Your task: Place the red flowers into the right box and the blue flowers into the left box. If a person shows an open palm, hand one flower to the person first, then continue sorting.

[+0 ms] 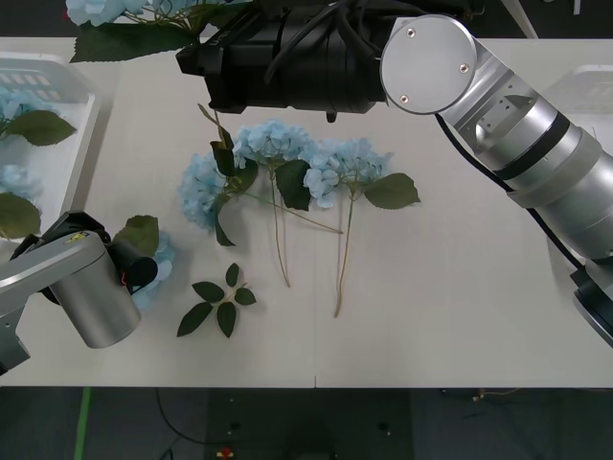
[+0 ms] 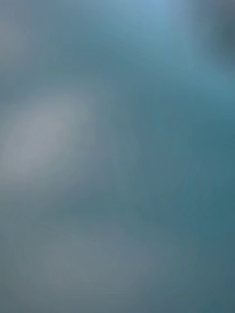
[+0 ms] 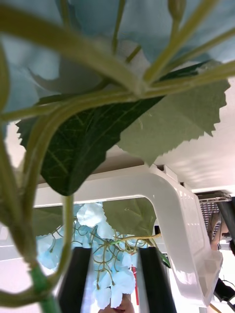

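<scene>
The right arm's gripper (image 1: 206,67) is reaching across the table's far side; its jaws are shut. Just nearer than it, three blue flowers (image 1: 278,144) are lying loose. The left box (image 1: 81,105) is holding more. The left gripper (image 1: 144,264) has one blue flower hanging against it, outside its black fingers (image 3: 76,279).

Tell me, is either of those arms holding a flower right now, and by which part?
The left end effector seems to grip no flower; a blue one hangs against it, outside its fingers. The right end effector's hold cannot be told.
</scene>
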{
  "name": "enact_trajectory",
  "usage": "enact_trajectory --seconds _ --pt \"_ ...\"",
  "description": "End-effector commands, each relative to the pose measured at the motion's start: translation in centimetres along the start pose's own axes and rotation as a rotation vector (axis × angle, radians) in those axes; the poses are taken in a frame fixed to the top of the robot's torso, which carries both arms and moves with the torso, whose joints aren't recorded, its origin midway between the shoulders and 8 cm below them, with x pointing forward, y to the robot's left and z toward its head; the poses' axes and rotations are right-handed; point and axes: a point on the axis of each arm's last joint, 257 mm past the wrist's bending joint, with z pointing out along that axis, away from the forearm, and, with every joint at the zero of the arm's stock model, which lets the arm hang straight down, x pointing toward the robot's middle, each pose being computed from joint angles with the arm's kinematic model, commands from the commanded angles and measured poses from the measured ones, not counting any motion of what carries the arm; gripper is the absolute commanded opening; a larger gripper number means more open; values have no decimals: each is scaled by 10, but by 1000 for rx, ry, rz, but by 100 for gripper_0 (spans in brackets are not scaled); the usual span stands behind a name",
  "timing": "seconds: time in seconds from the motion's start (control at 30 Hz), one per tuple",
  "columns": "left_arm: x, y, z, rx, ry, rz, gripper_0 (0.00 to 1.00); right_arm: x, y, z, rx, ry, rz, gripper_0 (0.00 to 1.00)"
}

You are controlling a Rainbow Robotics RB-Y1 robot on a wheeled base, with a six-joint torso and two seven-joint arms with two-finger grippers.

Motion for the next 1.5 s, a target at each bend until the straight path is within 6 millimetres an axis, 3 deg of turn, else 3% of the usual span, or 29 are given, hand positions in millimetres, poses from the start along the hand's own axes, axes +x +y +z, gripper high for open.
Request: enact_trajectory --seconds 0.03,0.3,0.53,0.73,0.93,1.13,1.3,1.5 --pt "16 19 -4 -18 31 -26 0 -28 15 8 -22 -32 -72 0" --pt "38 37 -22 -41 10 -133 0 -28 16 8 -23 -29 -75 0" --pt "87 55 -47 10 -150 -782 0 -26 16 9 -22 -25 -74 0" --pt "155 61 -50 17 -217 -1394 0 -26 16 9 -22 -25 -74 0" --pt "232 20 -35 26 -140 -1867 0 -24 16 10 -23 -22 -74 0" --pt "271 -25 -13 81 -70 -2135 0 -23 15 9 -20 -21 -73 0" --pt "276 -57 12 97 -7 -2215 0 -25 16 10 -22 -22 -75 0" --pt "250 -91 54 105 -29 -2191 0 -21 17 11 -24 -16 -75 0"
